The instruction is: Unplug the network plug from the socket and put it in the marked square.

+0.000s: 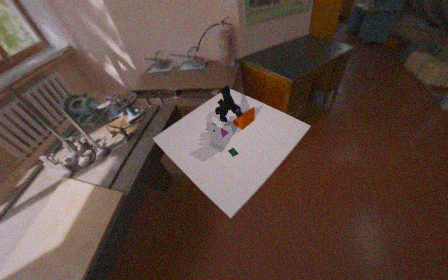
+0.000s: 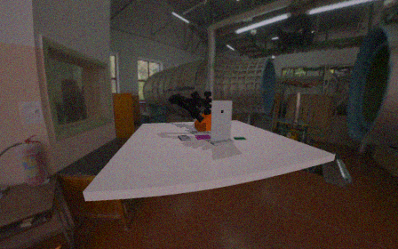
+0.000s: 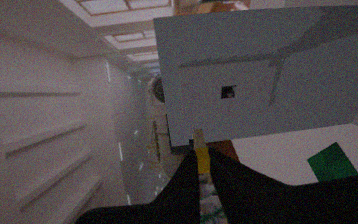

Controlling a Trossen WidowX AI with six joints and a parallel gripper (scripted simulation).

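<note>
The plug, yellow with a pale clear front end [image 3: 202,159], is between the fingertips of my gripper [image 3: 200,155], which is shut on it. The grey upright panel [image 2: 221,129] [image 3: 300,100] [image 1: 218,142] stands ahead of the fingers. Its socket [image 3: 228,92] [image 2: 222,111] shows as a dark, empty opening, above and right of the plug in the wrist view. The plug is out of the socket. Flat patches lie on the table: a green one [image 1: 233,152] [image 2: 240,138] [image 3: 334,162], a magenta one [image 1: 224,132] [image 2: 202,137] and a grey one [image 2: 184,138]. Which is the marked square I cannot tell.
The white table [image 1: 260,150] [image 2: 178,169] carries everything. An orange block [image 1: 244,119] [image 2: 203,123] stands close beside the black arm [image 1: 227,102] [image 2: 188,105]. The panel stands near the magenta patch, with the green patch on its other side.
</note>
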